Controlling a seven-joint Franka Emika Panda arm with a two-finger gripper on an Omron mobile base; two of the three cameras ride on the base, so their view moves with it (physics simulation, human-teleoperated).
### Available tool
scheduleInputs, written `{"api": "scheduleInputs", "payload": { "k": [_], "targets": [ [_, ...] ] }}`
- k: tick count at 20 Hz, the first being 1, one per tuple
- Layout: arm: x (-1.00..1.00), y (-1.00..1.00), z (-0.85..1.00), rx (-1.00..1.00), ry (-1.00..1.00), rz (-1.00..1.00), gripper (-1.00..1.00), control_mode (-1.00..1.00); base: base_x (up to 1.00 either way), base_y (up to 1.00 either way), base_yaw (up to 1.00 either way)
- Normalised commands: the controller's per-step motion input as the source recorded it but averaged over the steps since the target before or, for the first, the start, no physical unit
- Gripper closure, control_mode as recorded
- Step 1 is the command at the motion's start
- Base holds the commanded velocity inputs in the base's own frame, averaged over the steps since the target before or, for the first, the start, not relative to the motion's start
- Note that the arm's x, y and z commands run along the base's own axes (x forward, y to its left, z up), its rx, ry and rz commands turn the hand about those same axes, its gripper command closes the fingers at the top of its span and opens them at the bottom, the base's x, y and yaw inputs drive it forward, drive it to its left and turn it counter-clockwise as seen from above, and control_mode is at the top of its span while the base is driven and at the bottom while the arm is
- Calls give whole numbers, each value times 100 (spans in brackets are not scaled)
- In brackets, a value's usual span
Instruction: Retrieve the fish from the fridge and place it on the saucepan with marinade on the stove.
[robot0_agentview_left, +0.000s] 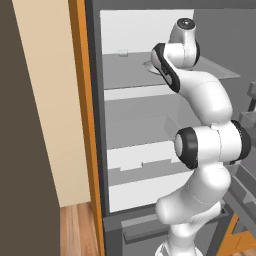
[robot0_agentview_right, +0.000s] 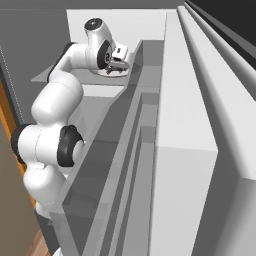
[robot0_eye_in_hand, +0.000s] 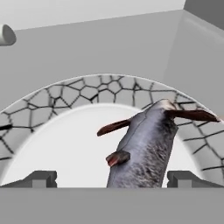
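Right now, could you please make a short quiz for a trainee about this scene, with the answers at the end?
1. True or false: the gripper is shut on the fish.
2. What does the fish lie on? A) a bare grey shelf B) a plate with a crackle-pattern rim C) a saucepan
3. Fill in: in the base views the arm reaches into the open ____.

Key
1. False: the finger tips stand apart, one on each side of the fish, not yet closed on it.
2. B
3. fridge
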Motion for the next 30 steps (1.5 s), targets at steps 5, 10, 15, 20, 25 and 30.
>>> {"api": "scheduleInputs", "payload": {
  "k": [5, 10, 15, 20, 25, 30],
  "targets": [
    [0, 0, -1, 3, 6, -2, -100, -100, 0, 0, 0],
    [0, 0, 0, 0, 8, -2, -100, -100, 0, 0, 0],
    [0, 0, 0, 0, 0, 0, -100, -100, 0, 0, 0],
    [0, 0, 0, 0, 0, 0, -100, -100, 0, 0, 0],
    [0, 0, 0, 0, 0, 0, 100, -100, 0, 0, 0],
    [0, 0, 0, 0, 0, 0, 100, -100, 0, 0, 0]
  ]
}}
